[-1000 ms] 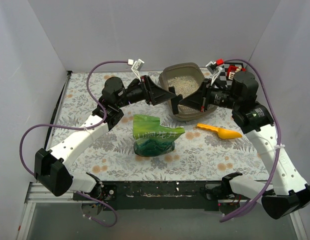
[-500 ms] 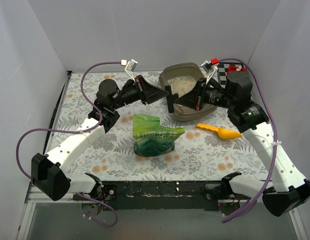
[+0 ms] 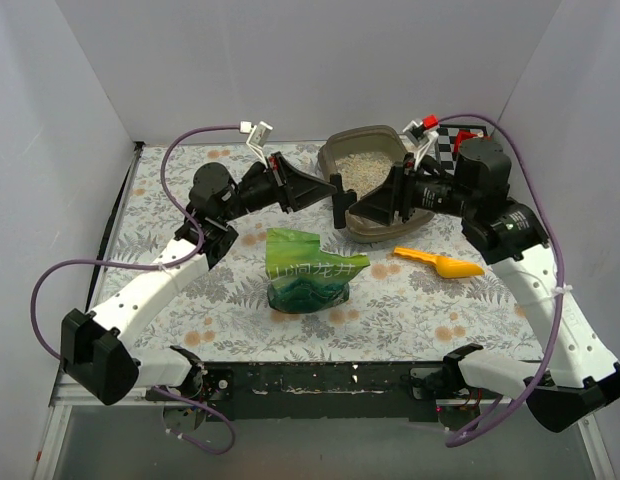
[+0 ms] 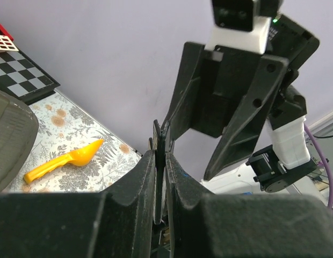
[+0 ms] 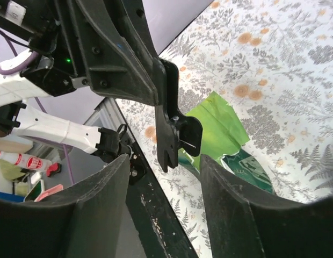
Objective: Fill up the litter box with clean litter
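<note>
Litter lies in the litter box at the back of the tabletop, and just before the box a hand-over seems under way — left tool clenched on a thin black tab, right tool released around it — so the right should back off cleanly.

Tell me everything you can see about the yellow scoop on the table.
The scoop is yellow-orange and looks like smooth plastic moulded in one piece: a slim handle widening into a tapered bowl. It lies flat on the floral table, with its handle toward the green bag and its bowl toward the right edge, on the near side of the litter box. Only the table touches it. Whether any grains sit in the bowl is too small to tell.
</note>
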Robot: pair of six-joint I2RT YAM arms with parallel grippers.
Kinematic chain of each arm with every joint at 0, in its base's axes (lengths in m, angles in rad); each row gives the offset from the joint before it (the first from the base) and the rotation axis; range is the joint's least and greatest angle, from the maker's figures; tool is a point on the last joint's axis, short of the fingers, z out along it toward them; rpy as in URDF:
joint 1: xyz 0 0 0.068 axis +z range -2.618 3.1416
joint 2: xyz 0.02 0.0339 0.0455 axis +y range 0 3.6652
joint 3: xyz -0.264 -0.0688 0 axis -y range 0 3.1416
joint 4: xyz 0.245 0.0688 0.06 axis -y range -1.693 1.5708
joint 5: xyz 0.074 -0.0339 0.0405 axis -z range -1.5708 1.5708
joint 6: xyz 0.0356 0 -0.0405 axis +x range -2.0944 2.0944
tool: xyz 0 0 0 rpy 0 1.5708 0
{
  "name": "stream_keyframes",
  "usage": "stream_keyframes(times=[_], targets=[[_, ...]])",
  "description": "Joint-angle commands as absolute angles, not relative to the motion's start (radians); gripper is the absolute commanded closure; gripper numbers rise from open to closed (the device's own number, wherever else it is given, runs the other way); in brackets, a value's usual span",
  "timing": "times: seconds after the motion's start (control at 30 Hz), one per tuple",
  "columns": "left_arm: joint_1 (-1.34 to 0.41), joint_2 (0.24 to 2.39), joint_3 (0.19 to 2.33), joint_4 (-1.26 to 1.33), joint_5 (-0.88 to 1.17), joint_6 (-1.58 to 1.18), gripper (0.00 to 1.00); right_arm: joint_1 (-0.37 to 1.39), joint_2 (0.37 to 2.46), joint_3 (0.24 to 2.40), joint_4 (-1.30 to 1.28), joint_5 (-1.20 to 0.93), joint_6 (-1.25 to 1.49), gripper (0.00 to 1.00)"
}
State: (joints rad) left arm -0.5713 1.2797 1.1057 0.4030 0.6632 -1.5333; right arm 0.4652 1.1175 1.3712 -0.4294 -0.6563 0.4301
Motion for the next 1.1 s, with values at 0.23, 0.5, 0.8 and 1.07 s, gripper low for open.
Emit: stream_keyframes(times=[0.23, 0.5, 0.8, 1.07], targets=[[-0.569, 1.163, 1.111, 0.363, 0.706, -1.5, 1.0, 0.462, 1.052, 1.445, -0.506, -0.65, 0.307, 0.33], [-0.569, 1.173, 1.054, 0.495, 0.739, -1.615, 1.0, 0.462, 1.052, 1.358, -0.292, -0.776, 0.428, 0.33], [-0.569, 1.19, 1.055, 0.515, 0.742, -1.629, 1.0, 0.463, 1.072, 1.299, -0.173, -0.813, 0.494, 0.34], [-0.569, 1.203, 1.042, 0.545, 0.752, -1.644, 1.0, 0.466, 1.081, 1.269, -0.078, -0.828, 0.522, 0.42]])
